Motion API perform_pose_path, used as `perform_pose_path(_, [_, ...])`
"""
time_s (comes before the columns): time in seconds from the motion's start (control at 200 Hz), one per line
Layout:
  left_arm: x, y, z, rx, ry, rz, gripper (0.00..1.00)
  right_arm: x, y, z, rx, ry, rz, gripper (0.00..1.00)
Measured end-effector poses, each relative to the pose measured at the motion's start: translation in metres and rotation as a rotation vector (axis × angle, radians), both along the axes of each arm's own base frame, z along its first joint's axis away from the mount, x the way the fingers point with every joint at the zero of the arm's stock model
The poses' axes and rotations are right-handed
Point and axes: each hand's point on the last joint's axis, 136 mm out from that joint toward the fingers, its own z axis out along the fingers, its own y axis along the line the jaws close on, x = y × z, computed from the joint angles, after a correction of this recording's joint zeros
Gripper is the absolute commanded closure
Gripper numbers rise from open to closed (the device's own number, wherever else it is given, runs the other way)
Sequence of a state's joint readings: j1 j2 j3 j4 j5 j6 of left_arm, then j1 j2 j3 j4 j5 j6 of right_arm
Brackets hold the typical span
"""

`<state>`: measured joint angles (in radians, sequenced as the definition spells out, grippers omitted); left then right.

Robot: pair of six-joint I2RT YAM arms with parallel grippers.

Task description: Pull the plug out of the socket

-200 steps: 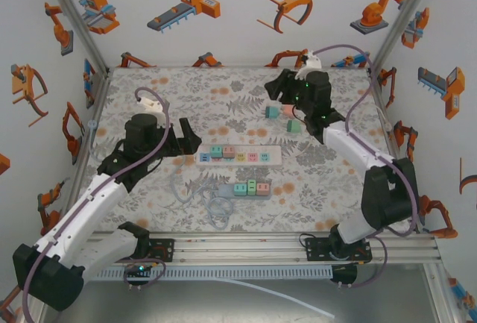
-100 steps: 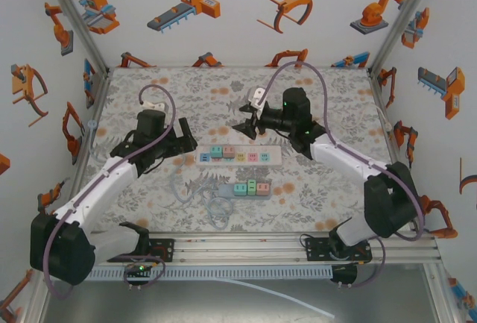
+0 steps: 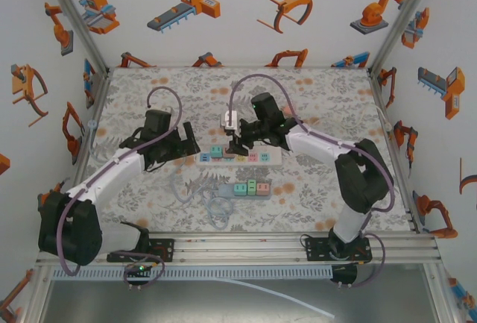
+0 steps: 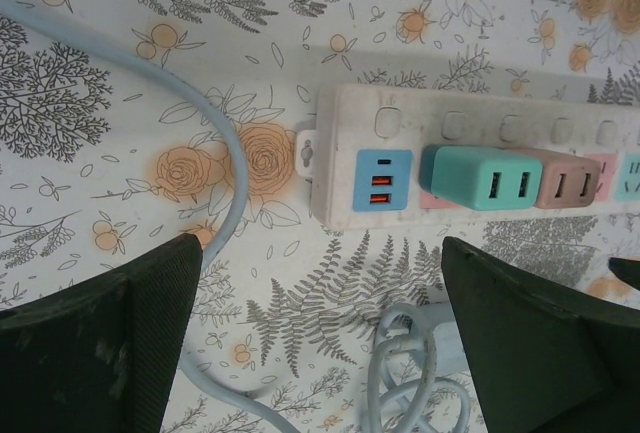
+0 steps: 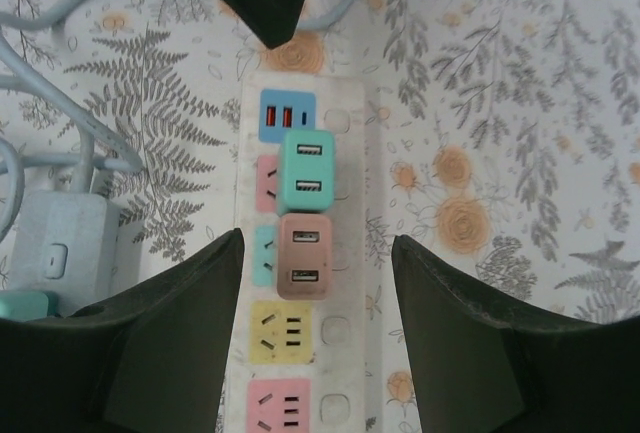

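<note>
Two arms work over one table. The left gripper (image 3: 190,139) sits at the 9 o'clock end of the long power strip (image 3: 270,157). Its two fingers (image 4: 110,343) are spread wide and hold nothing. One pale cable (image 4: 226,143) curves past that end of the strip and lies in a loose coil toward 6 o'clock.

The long strip runs from 9 to 3 o'clock and is one of two strips on the table. From its 9 o'clock end it carries one blue USB panel (image 5: 287,116), then two plugs side by side: one teal plug (image 5: 306,175) and one pink plug (image 5: 303,255). Both are pushed fully into their sockets. Past them, toward 3 o'clock, a yellow socket (image 5: 280,331) and a pink socket (image 5: 278,403) stand bare.

The right gripper (image 3: 237,144) reaches in from 3 o'clock and hangs over the strip. Its two fingers (image 5: 170,353) stand apart on either side of the strip, level with the pink plug. There is a gap on each side, so it grips nothing.

The short power strip (image 3: 251,189) lies just at 6 o'clock of the long one. It seems to carry three small blocks, one teal, one green and one pink.

The tablecloth (image 3: 335,181) is printed with grey ferns and orange roses. The white walls (image 3: 238,32) show orange robot pictures. Metal frame posts (image 3: 74,21) stand at the far corners, and a rail (image 3: 238,247) runs along the near edge.
</note>
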<state>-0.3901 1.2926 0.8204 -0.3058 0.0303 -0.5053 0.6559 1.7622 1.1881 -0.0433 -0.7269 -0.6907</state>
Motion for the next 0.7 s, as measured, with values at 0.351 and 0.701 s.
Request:
perform_pose_path(0.351, [0.001, -0.004, -0.03, 0.009, 0.085, -0.014, 0.03, -0.001, 0.007, -0.06, -0.165, 0.049, 0.013, 0.54])
perform_pose_path(0.701, [0.001, -0.007, -0.066, 0.03, 0.174, -0.023, 0.1, -0.001, 0.006, -0.061, -0.169, 0.057, 0.011, 0.72])
